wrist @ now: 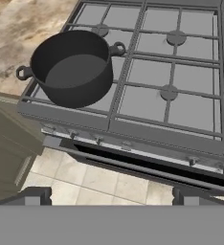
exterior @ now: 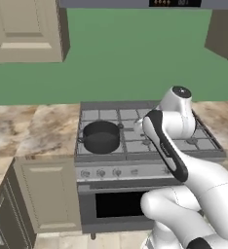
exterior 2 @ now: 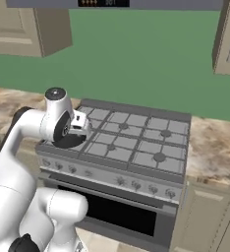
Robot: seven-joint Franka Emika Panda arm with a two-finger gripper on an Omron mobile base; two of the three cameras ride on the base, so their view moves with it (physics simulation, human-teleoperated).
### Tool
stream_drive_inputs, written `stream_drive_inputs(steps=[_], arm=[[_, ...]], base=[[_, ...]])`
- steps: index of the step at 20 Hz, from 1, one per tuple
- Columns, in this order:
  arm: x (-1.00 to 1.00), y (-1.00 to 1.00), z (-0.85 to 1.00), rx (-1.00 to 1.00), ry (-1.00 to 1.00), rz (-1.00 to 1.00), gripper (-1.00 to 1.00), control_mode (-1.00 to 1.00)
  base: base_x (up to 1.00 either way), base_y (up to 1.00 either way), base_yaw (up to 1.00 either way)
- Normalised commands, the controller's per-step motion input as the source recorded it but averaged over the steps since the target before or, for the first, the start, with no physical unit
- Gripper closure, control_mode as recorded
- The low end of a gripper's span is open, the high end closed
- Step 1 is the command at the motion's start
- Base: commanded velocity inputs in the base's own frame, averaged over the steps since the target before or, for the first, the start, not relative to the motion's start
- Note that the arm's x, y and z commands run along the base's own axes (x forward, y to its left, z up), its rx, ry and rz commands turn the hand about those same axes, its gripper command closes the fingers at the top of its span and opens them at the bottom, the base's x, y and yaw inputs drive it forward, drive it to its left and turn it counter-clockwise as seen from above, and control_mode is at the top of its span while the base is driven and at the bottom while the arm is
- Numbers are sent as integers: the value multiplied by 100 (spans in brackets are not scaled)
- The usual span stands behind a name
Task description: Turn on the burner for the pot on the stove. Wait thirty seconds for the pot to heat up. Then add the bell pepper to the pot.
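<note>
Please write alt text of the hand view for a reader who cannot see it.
An empty dark grey pot sits on the front-left grate of a grey gas stove, seen from above. The open gripper hangs in front of the stove.

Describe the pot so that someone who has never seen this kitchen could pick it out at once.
Find the stove, the grey steel range with grid grates set between marble-patterned counters below the green wall. On its front left burner, just behind the knob row, sits the pot. It is squat, round and dark grey, with two small side handles, and it is empty; nothing else stands on the grates.
</note>
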Motion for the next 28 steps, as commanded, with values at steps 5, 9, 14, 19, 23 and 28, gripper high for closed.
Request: stream_drive_inputs(steps=[5,9,14,19,23,28], arm=[[0,0,0,0,0,0,-100,100],[0,0,0,0,0,0,-100,100],[0,0,0,0,0,0,-100,100],[0,0,0,0,0,0,-100,100],[0,0,0,0,0,0,-100,100],[0,0,0,0,0,0,-100,100]], base=[[9,4,27],[1,1,31],[0,4,38],[7,7,40],[11,23,28],[20,54,8]])
